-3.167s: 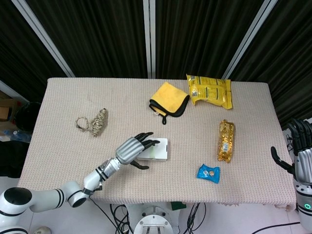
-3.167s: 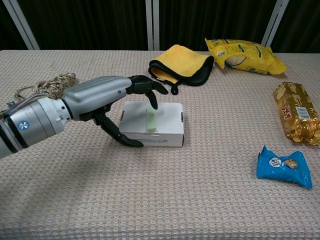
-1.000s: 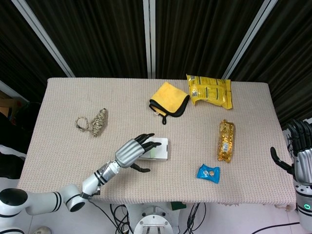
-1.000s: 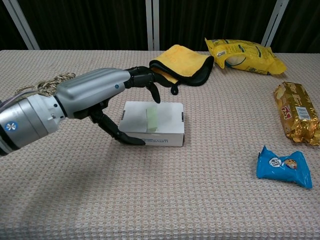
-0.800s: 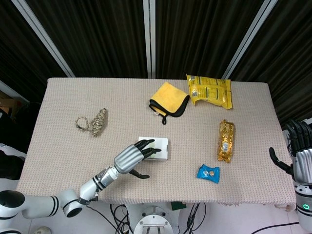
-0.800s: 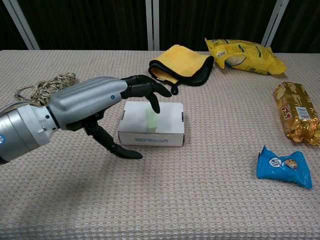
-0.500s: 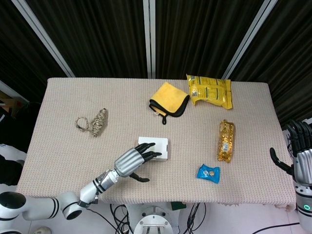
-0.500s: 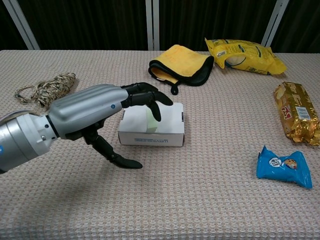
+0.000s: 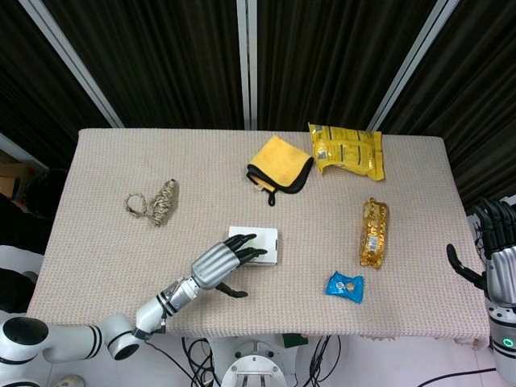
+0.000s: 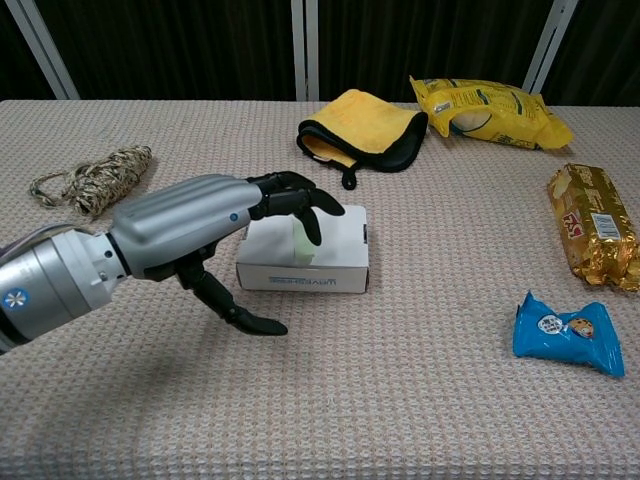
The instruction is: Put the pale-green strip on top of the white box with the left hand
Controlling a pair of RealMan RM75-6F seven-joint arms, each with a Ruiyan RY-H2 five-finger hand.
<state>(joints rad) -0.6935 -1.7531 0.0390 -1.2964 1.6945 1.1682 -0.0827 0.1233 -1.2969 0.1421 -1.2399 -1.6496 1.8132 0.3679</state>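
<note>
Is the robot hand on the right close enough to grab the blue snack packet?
Probably not right now. The right robot hand is off past the table's edge, open and holding nothing, while the blue snack packet lies well in on the table. Nothing sits between them, so the arm could likely reach over.

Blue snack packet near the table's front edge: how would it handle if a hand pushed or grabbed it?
The blue snack packet looks puffy and glossy, so probably light, crinkly and slippery. Lying flat, it would likely slide, not roll.

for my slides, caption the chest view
Left robot hand open above the white box, pale-green strip lying on top.
</note>
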